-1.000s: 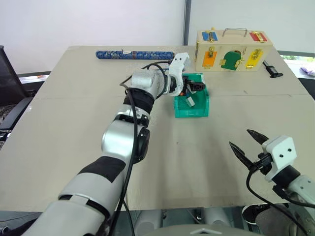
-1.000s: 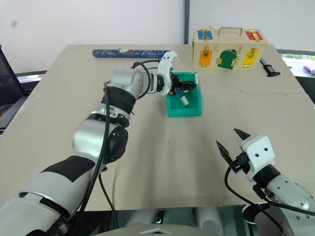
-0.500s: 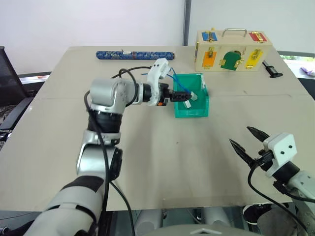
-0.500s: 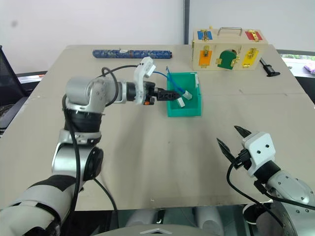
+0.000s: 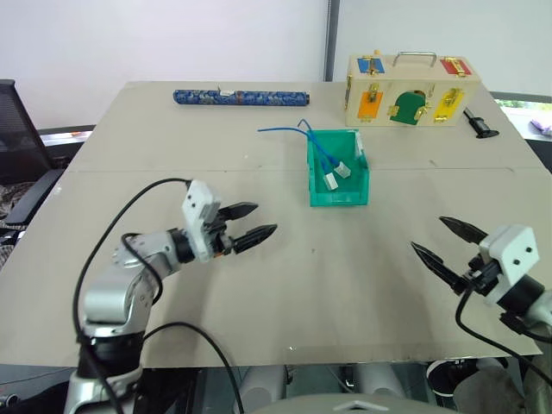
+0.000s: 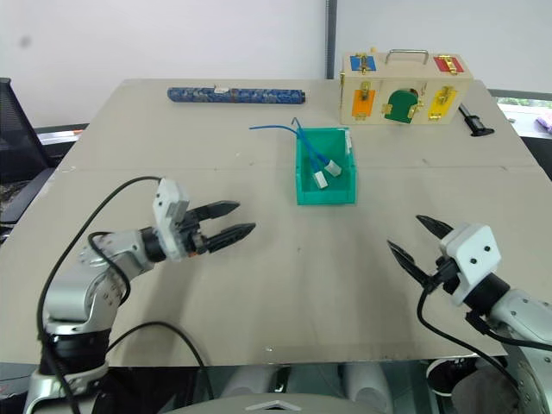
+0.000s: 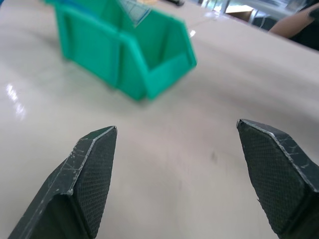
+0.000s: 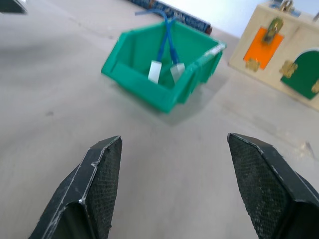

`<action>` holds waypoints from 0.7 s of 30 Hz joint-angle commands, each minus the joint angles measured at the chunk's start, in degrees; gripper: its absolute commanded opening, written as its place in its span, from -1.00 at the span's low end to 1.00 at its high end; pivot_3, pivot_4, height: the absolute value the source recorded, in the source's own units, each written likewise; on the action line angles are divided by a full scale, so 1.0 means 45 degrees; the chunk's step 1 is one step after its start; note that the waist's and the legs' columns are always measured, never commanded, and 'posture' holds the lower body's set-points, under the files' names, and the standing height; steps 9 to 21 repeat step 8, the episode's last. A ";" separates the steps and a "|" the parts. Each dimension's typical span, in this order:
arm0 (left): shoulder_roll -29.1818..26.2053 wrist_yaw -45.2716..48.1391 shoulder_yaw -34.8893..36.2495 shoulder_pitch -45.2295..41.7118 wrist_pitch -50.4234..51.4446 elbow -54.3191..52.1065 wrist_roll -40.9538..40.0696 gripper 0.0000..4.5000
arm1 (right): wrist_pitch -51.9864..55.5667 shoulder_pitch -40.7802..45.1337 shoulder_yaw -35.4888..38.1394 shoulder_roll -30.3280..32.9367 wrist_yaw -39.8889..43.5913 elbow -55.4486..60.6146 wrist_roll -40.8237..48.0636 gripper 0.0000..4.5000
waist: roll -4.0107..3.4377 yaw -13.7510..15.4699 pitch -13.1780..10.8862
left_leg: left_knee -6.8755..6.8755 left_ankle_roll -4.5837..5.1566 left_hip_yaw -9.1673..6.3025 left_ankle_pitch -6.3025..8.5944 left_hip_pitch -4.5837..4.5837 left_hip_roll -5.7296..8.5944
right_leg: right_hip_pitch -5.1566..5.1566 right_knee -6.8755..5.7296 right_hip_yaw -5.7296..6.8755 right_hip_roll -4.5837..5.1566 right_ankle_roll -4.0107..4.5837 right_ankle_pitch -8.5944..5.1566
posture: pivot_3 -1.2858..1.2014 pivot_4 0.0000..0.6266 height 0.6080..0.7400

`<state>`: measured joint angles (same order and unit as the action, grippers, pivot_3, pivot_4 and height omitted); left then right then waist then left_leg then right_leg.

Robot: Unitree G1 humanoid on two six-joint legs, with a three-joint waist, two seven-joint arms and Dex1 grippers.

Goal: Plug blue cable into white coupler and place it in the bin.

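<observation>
The teal bin (image 5: 355,194) stands at the table's middle, toward the far side. The blue cable (image 5: 278,129) lies partly in it: two strands run down inside, and the rest hangs over the far rim onto the table. One strand ends at the white coupler (image 5: 330,179), the other at a pale plug (image 5: 343,170); both rest in the bin (image 8: 134,62). My left gripper (image 5: 266,217) is open and empty over the table, near-left of the bin, pointing toward it. My right gripper (image 5: 427,233) is open and empty at the near right.
A wooden box with coloured latches (image 5: 410,90) stands at the far right, with a small black tool (image 5: 477,122) beside it. A blue patterned roll (image 5: 240,97) lies along the far edge. Bare tabletop lies between both grippers and the bin.
My left arm has pulled back from the bin to the near left, leaving cable and coupler inside. The right gripper has hardly moved.
</observation>
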<state>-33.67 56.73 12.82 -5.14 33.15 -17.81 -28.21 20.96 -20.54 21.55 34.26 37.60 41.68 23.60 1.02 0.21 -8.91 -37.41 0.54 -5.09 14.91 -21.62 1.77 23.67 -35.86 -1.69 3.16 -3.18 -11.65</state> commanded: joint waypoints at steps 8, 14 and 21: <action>-0.0753 0.0562 0.1848 0.3697 -0.1997 -0.0734 -0.0416 0.75 | -0.1531 -0.1618 0.2392 0.0623 0.1905 -0.1208 0.0382 0.46 | -0.0003 0.0006 -0.0001 | 0.0003 0.0002 0.0008 0.0001 0.0008 -0.0012 | -0.0002 0.0000 0.0003 -0.0001 -0.0047 -0.0030 | 0.03 -0.52 1.00; -0.0753 0.0562 0.1848 0.3697 -0.1997 -0.0734 -0.0416 0.75 | -0.1531 -0.1618 0.2392 0.0623 0.1905 -0.1208 0.0382 0.46 | -0.0003 0.0006 -0.0001 | 0.0003 0.0002 0.0008 0.0001 0.0008 -0.0012 | -0.0002 0.0000 0.0003 -0.0001 -0.0047 -0.0030 | 0.03 -0.52 1.00; -0.0753 0.0562 0.1848 0.3697 -0.1997 -0.0734 -0.0416 0.75 | -0.1531 -0.1618 0.2392 0.0623 0.1905 -0.1208 0.0382 0.46 | -0.0003 0.0006 -0.0001 | 0.0003 0.0002 0.0008 0.0001 0.0008 -0.0012 | -0.0002 0.0000 0.0003 -0.0001 -0.0047 -0.0030 | 0.03 -0.52 1.00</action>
